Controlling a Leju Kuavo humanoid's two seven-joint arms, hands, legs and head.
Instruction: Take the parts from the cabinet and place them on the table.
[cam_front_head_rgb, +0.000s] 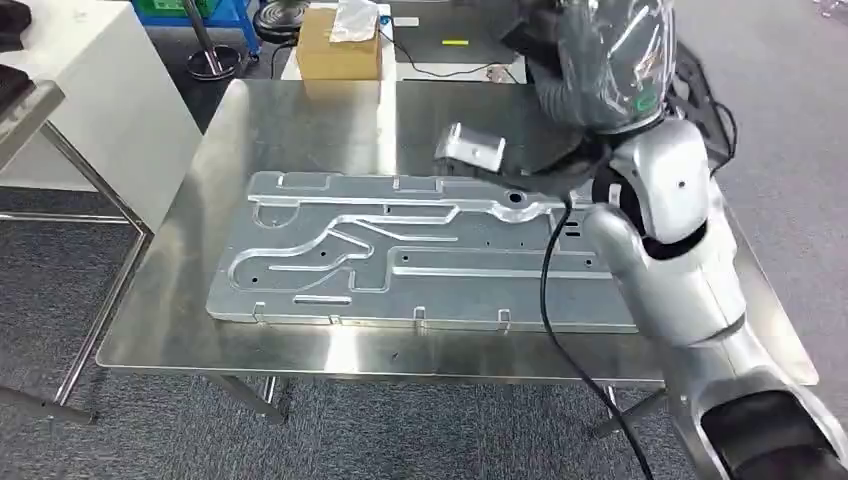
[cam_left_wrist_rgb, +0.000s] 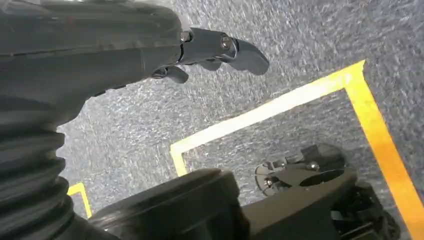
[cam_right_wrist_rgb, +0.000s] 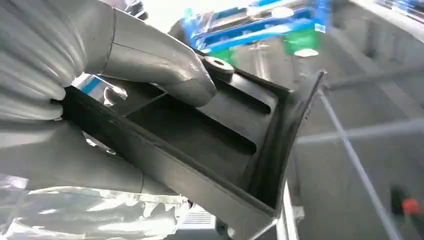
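Head view: steel table (cam_front_head_rgb: 300, 110) runs across the frame, with a long machined aluminium plate (cam_front_head_rgb: 420, 250) lying flat on it, grooves and slots cut into its face. A small silver bracket part (cam_front_head_rgb: 470, 147) is held above the plate's far edge at about 12 o'clock from the plate's centre, clear of the table. Right arm (cam_front_head_rgb: 660, 230) comes in from 5 o'clock and reaches up toward 1 o'clock; the right hand (cam_front_head_rgb: 560, 165) is mostly masked by a clear plastic wrap and dark cabling, gripping the bracket at its 3 o'clock. Cardboard box (cam_front_head_rgb: 338, 45) stands beyond the table at 12 o'clock; a white cabinet (cam_front_head_rgb: 100, 100) stands off at 10 o'clock.

Left wrist view: left hand (cam_left_wrist_rgb: 210, 50) hangs over grey carpet (cam_left_wrist_rgb: 300, 30) marked with yellow tape lines (cam_left_wrist_rgb: 280, 105). Dark fingers (cam_left_wrist_rgb: 240, 50) are loosely extended, a little apart, nothing between them.

Right wrist view: right hand clamps a dark-looking channelled metal part (cam_right_wrist_rgb: 210, 135) — thick grey thumb (cam_right_wrist_rgb: 160, 65) pressed across its upper face, the palm under the lower edge. The part juts out away from the wrist, tilted. Crinkled clear plastic (cam_right_wrist_rgb: 90, 210) bunches beneath the hand. Background beyond the part is blurred: blue and green shapes, a grey surface.
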